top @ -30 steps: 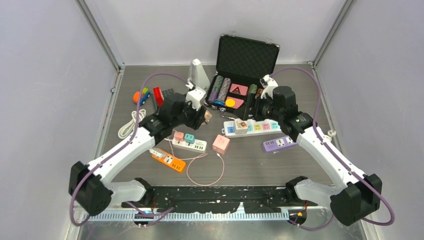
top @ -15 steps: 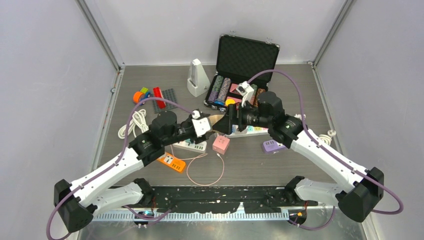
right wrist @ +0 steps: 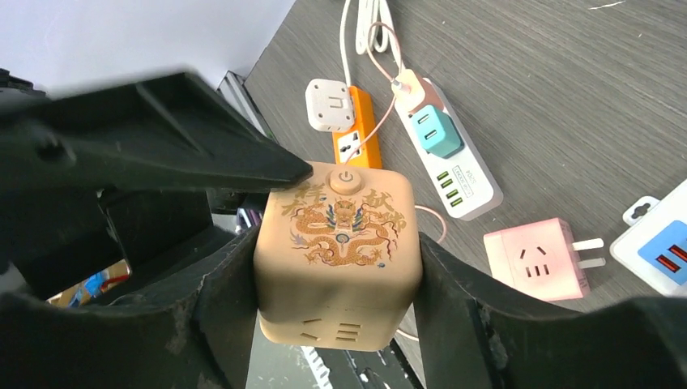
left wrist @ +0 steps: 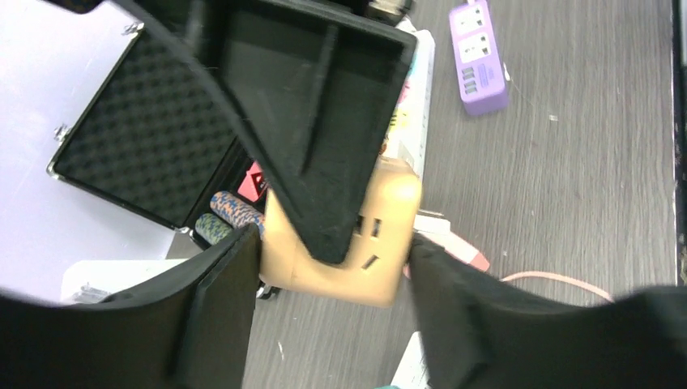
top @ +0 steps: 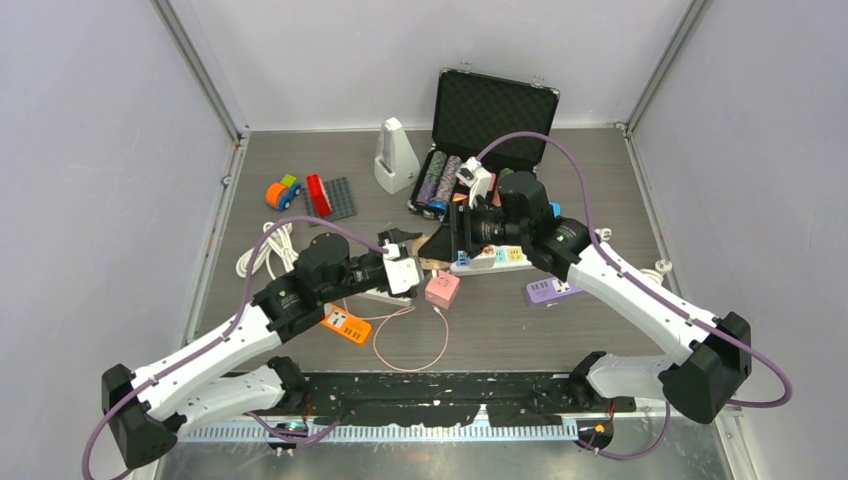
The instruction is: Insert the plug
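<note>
The plug is a beige cube (right wrist: 336, 235) with a gold dragon print and a round button on top. It hangs above the table's middle (top: 430, 262). My left gripper (left wrist: 336, 251) is letting go of it, one finger against each side of the cube (left wrist: 389, 211). My right gripper (right wrist: 336, 267) is shut on it from the opposite side, both pads pressed to its flanks. In the top view the left gripper (top: 412, 264) and right gripper (top: 440, 250) meet nose to nose. One right finger (left wrist: 316, 121) covers much of the cube in the left wrist view.
A long white strip with pastel sockets (top: 495, 258) lies under the right arm, with a purple strip (top: 548, 290) beside it. A pink cube plug (top: 441, 288), a white strip (right wrist: 450, 154) and an orange strip (top: 345, 322) lie nearby. Behind stand an open black case (top: 490, 130) and a metronome (top: 392, 155).
Both arms swung toward the middle of the table. The right gripper came in wide open and shut on the beige cube that the left gripper is now letting go of.
</note>
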`<state>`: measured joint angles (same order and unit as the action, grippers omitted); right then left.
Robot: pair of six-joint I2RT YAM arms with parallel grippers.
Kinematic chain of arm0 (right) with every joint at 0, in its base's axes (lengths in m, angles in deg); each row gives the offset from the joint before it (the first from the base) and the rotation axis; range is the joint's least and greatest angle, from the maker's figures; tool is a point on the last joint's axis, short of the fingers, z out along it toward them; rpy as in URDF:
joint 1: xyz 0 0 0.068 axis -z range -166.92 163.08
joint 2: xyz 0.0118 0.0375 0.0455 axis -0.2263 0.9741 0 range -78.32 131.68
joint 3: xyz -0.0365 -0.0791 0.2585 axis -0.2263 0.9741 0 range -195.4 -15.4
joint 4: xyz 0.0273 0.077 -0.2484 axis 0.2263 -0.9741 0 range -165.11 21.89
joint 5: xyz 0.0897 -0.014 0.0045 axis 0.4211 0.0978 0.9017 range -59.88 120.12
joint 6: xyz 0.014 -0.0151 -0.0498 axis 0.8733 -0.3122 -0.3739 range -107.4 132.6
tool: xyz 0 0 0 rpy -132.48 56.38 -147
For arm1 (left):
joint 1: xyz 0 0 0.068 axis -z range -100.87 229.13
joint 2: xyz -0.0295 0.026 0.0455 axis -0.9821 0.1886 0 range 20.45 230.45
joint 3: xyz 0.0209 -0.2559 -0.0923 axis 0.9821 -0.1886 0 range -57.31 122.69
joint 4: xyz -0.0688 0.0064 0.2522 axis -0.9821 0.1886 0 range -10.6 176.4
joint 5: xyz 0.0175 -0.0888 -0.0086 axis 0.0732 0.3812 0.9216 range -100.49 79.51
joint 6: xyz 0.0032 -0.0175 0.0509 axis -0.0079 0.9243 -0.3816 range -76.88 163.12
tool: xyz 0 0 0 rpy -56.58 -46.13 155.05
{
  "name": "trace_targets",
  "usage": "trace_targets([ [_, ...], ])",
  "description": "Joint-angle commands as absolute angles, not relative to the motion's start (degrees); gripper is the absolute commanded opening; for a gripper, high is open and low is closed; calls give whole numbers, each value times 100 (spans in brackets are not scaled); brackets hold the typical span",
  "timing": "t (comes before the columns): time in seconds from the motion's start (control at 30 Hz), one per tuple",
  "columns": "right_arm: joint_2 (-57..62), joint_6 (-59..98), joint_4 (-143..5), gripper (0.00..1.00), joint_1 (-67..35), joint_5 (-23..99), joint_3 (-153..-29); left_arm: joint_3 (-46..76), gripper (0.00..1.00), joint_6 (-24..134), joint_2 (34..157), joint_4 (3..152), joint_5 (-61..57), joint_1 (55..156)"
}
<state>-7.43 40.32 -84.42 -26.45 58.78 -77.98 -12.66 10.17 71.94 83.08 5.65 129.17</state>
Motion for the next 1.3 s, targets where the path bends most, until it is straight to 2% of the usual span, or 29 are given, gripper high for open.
trace_targets([
  [0.0,-886,4262,-7946,13,-2668,6108,-7903,-1281,97,1725,6926,7299,32,12964],
  [0.1,-1217,4594,-7428,7,-2684,5740,-7651,-1278,100,2747,6891,7060,-390,12959],
  [0.27,-1783,4892,-6480,6,-2755,4911,-7190,-1059,100,4506,7110,7173,-487,12967],
  [0.37,-1976,5371,-5893,5,-2814,4350,-6749,-1231,99,4909,7139,6709,-598,12975],
  [0.5,-2169,5915,-4855,5,-2875,3859,-6385,-1454,100,5101,7147,5920,-610,13005],
  [0.67,-2132,6173,-4635,5,-3044,3572,-6338,-1388,100,5170,7289,5364,-613,13099],
  [0.9,-2043,6479,-4355,9,-3299,3360,-6255,-1472,100,5233,7586,5308,-1422,13350],
  [1.0,-2067,6556,-4261,10,-3334,3295,-6207,-1582,92,5233,7605,5109,-1738,13396],
  [1.27,-2036,6284,-4861,15,-3352,3315,-6418,-1957,56,5017,7577,4537,-1618,13412],
])
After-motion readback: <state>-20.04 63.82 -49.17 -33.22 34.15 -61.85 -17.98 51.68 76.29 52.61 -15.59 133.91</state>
